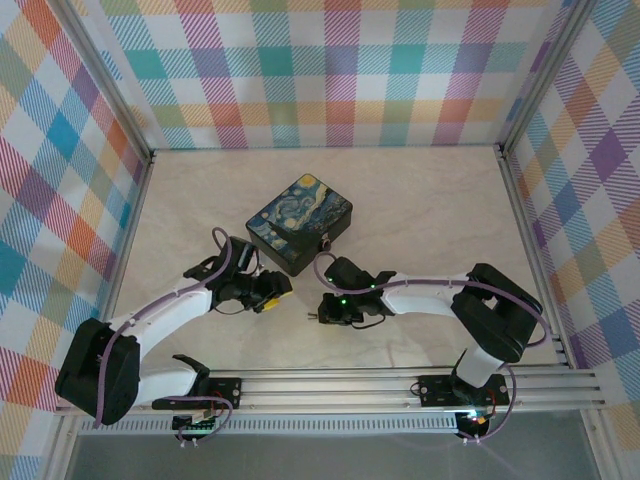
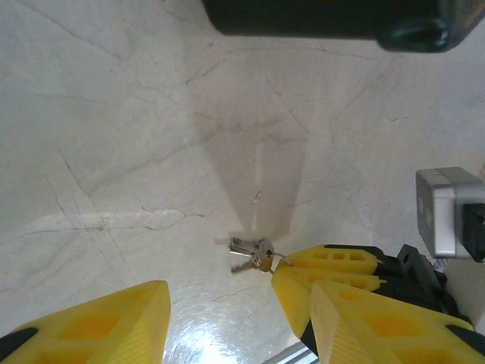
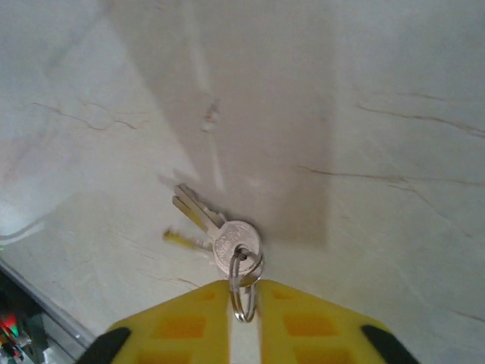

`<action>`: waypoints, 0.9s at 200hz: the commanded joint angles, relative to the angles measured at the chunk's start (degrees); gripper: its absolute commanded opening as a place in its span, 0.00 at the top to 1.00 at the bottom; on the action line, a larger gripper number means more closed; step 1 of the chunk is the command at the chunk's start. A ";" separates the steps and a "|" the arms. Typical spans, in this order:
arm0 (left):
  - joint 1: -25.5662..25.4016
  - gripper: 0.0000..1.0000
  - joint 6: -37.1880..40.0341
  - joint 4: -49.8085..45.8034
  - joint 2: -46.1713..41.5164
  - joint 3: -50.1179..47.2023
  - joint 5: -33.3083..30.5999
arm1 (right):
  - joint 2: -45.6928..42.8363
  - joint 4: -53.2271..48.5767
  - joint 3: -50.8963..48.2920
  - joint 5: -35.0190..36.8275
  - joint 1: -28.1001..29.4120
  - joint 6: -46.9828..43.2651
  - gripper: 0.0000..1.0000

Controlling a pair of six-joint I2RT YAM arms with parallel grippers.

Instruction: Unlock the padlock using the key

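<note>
Carefully, with right claw (image 3: 242, 303) clenched on the ring (image 3: 242, 292) and the key (image 3: 220, 239) splayed flat on the surface (image 3: 379, 114) just ahead, lift clear, steady it with the released left claw (image 2: 239, 303) nearby, then line up squarely with the padlock (image 1: 327, 243) on the box (image 1: 300, 215).

Both close wrist cameras share the key (image 3: 227, 244).

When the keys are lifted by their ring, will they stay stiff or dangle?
Probably dangle: the keys sit loosely on a thin split ring, splayed in different directions, so they may swing and turn. The right gripper fingers pinch only the ring's wire, so it may pivot or slip. Small thin metal, so likely light.
</note>
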 commanded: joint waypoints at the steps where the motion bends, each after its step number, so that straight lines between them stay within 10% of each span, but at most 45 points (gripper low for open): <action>1: 0.75 0.48 2.20 -3.52 -0.45 1.94 -1.10 | -0.87 -1.01 -0.41 -0.21 -0.47 -0.10 0.79; 79: 0.93 0.48 2.59 -3.50 -0.25 1.63 -1.28 | 2.77 -10.53 7.35 3.84 -0.23 -5.83 0.63; 180: 0.93 0.47 5.36 -7.81 -1.52 4.09 -2.55 | 8.52 -10.28 6.84 2.67 -0.17 -1.20 0.81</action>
